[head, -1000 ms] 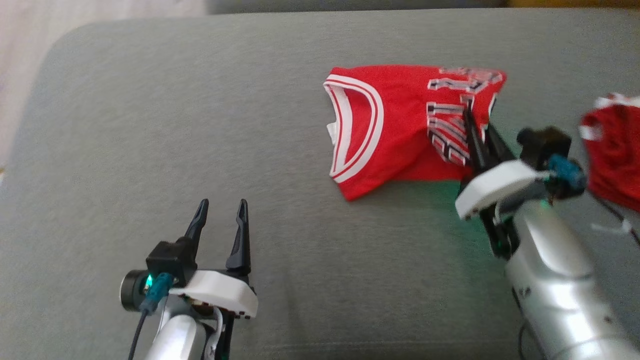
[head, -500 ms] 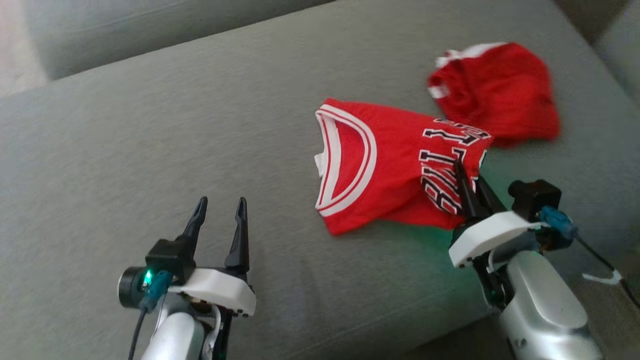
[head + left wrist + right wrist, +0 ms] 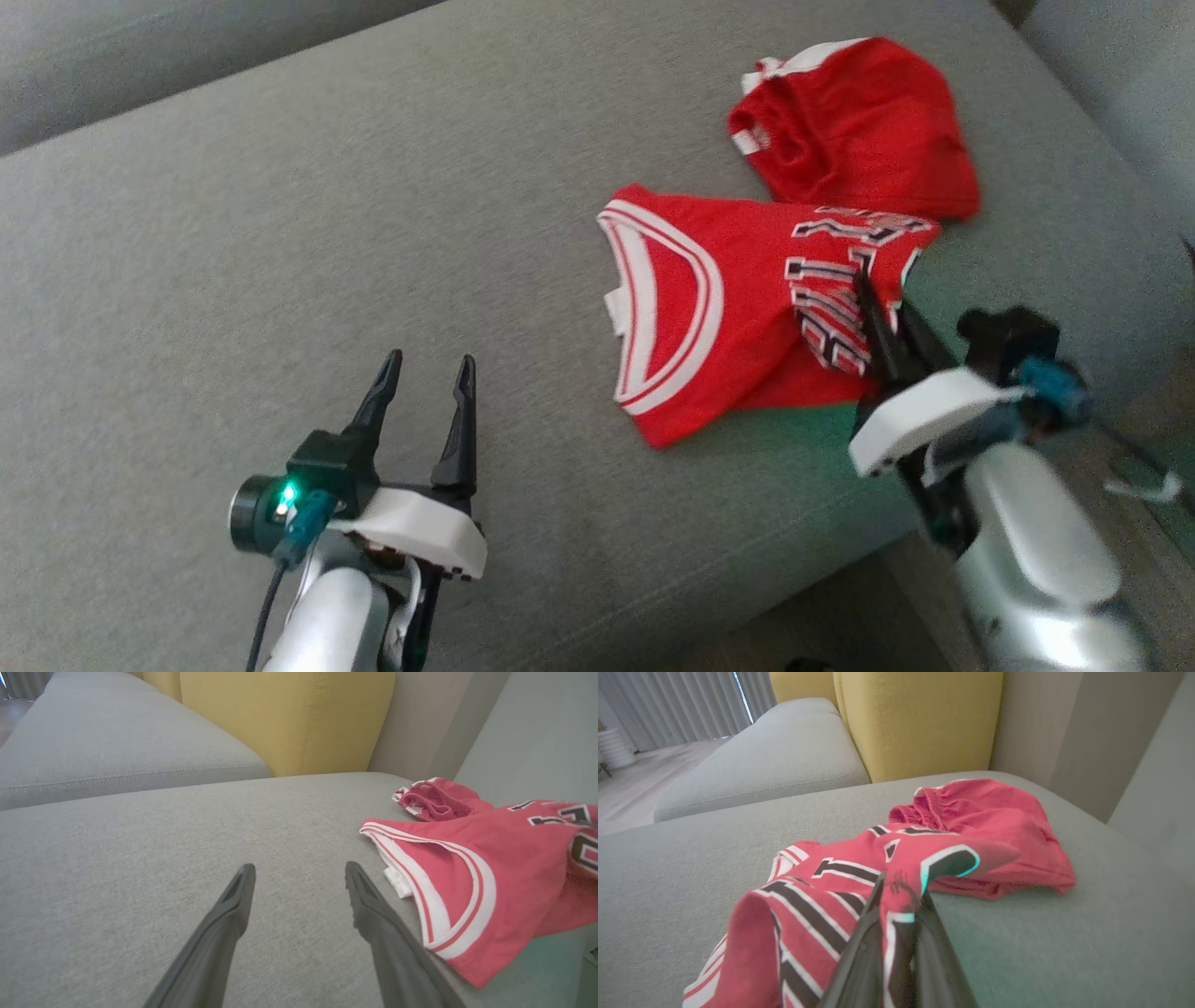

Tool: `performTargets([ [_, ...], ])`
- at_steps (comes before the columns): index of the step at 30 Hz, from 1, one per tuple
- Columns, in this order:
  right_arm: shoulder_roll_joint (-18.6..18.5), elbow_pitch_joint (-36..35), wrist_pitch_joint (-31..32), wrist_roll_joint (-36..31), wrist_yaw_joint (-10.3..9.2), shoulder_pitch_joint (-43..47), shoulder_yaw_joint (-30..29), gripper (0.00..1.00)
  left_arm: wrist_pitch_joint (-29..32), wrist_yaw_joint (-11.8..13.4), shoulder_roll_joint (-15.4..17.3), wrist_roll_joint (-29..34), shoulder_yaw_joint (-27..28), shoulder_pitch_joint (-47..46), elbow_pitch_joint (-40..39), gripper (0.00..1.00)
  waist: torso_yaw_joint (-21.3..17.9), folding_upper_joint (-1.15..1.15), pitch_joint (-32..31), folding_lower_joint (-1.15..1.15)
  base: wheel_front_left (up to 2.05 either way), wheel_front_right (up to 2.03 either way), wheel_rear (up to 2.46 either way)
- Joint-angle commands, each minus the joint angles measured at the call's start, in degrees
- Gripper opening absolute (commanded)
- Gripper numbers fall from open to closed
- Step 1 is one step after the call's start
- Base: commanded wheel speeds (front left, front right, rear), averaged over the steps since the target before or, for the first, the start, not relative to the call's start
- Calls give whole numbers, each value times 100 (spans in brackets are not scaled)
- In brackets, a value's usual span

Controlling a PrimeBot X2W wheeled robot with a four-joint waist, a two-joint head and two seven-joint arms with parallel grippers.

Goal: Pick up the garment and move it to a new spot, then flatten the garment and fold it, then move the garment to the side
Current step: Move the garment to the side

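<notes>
The garment [image 3: 728, 308] is a red jersey with a white-trimmed neck and black lettering, lying folded on the grey sofa seat [image 3: 280, 233]. My right gripper [image 3: 864, 280] is shut on the lettered end of it. In the right wrist view the garment [image 3: 822, 891] bunches up around the closed right gripper [image 3: 901, 886]. My left gripper [image 3: 425, 369] stands open and holds nothing, low over the seat to the left of the jersey. In the left wrist view the left gripper [image 3: 299, 870] points past the garment [image 3: 514, 858], whose neck end lies just right of it.
A second red piece with a white waistband, like shorts [image 3: 859, 121], lies beyond the jersey and touches its far corner; the shorts [image 3: 994, 821] sit close ahead of the right gripper. A yellow back cushion [image 3: 289, 718] stands behind. The seat's front edge [image 3: 822, 583] runs near my right arm.
The head camera has turned, shifting the whole picture. The jersey's lettered end, still in my right gripper, now lies against the red shorts where a gap showed before. The left gripper stays open.
</notes>
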Motion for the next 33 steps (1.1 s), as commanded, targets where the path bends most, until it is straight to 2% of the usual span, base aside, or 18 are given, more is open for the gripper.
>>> performTargets([
  [1,-181,-224,93,-151,37,-495,130,0,-35,-36,37,79,129,-275,-138,100,230,0,158,0,0,0,0],
  [6,-697,-9,355,-421,37,-1240,-55,0,-35,-87,37,185,172,-367,-142,100,649,0,420,0,0,0,0],
  [14,-1471,927,608,-979,37,-2220,-886,0,-35,-110,37,212,295,-430,-194,100,1174,0,759,0,0,0,0],
  [21,-1764,1295,472,-1461,37,-2507,-1485,0,-35,-149,37,262,360,-443,-249,100,1294,0,871,0,0,0,0],
  [28,-1789,1310,293,-1899,37,-2526,-1848,0,-35,-147,37,292,363,-457,-261,100,1220,0,882,0,0,0,0],
  [31,-1739,1204,244,-2109,37,-2476,-1981,25,-35,-157,37,304,354,-469,-250,100,1194,0,865,0,0,0,0],
  [32,-1698,1173,220,-2130,37,-2458,-2008,47,-35,-159,37,307,357,-472,-249,100,1190,0,860,0,0,0,0],
  [33,-1666,1133,184,-2154,37,-2442,-2028,100,-35,-162,37,315,362,-473,-248,100,1187,0,858,0,0,0,0],
])
